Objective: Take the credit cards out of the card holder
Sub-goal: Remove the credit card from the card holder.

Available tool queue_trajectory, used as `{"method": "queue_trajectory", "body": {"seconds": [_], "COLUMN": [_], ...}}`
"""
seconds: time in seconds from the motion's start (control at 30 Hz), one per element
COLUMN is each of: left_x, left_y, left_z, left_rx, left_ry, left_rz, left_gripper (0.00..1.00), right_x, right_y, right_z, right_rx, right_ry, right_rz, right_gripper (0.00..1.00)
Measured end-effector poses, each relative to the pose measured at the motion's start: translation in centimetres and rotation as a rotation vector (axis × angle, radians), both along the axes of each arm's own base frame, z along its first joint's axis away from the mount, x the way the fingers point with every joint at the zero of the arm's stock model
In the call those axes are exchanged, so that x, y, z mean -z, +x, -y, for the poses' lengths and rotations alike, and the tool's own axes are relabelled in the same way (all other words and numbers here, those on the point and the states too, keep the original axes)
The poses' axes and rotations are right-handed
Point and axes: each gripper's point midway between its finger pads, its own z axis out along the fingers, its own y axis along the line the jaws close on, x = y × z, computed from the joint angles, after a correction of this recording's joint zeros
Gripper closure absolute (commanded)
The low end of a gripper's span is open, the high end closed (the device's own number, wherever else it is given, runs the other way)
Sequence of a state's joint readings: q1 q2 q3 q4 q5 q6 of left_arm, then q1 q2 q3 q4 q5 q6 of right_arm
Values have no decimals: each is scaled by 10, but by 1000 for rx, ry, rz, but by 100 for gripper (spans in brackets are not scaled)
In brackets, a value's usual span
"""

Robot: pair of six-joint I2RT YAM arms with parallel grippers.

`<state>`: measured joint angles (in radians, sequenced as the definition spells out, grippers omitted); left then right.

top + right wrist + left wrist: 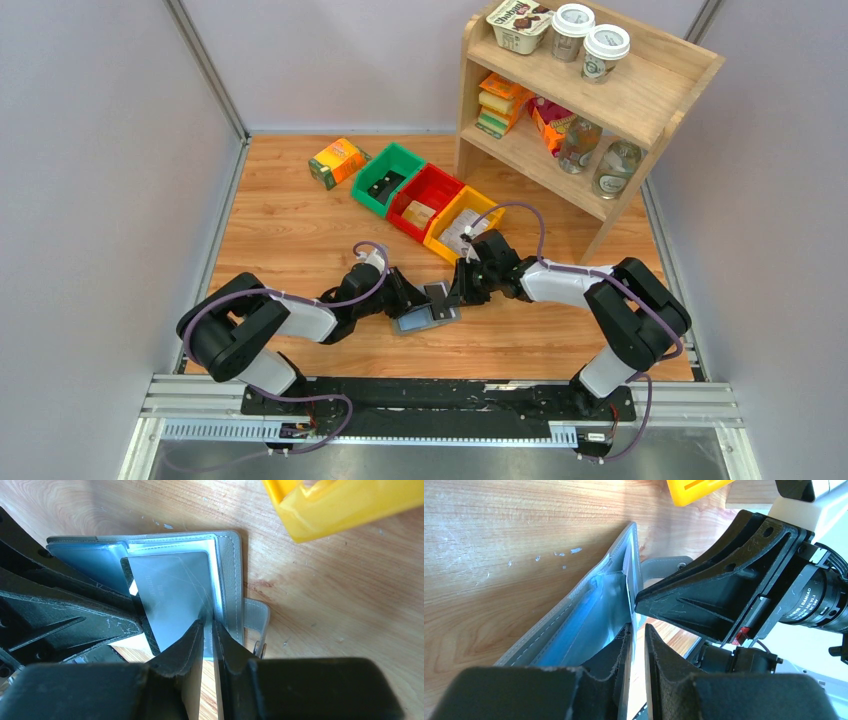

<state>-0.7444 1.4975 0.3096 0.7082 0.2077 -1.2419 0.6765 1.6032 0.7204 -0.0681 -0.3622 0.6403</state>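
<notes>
The grey card holder (pixel 415 322) lies open on the wood between both arms, blue-grey inside (pixel 574 610). Its right flap (pixel 227 570) is raised, and my right gripper (pixel 208 621) is shut on that flap's edge beside the snap tab (pixel 256 620). A dark, glossy credit card (pixel 170 590) sticks partly out of the flap's pocket and stands tilted (pixel 438 297). My left gripper (pixel 638 627) has one finger inside the holder and one outside, closed down on the card's edge (pixel 628 600). In the top view the left gripper (pixel 415 303) and right gripper (pixel 458 295) nearly touch.
Green (pixel 388 178), red (pixel 428 200) and yellow (pixel 462 222) bins sit in a row just behind the grippers; the yellow one (pixel 345 505) is close. An orange-green carton (pixel 337 162) lies at the back left. A wooden shelf (pixel 600 100) with goods stands at the back right.
</notes>
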Motion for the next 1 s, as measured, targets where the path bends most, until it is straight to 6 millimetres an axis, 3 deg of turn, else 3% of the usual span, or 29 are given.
{"method": "queue_trajectory", "body": {"seconds": [0.3, 0.53, 0.83, 1.0], "left_x": [7, 8, -11, -13], "left_y": [-2, -3, -4, -6], "left_z": [3, 4, 0, -8], "left_rx": [33, 42, 26, 3], "left_ry": [15, 21, 9, 37], "left_rz": [1, 4, 35, 24], "left_gripper": [79, 87, 89, 94], "right_x": [0, 0, 1, 1], "right_y": [-1, 0, 2, 2], "right_z": [-1, 0, -2, -2], "right_rx": [-2, 3, 11, 11], "right_ry": [7, 8, 21, 23], "right_rz": [-3, -5, -15, -15], "right_gripper": [82, 82, 83, 83]}}
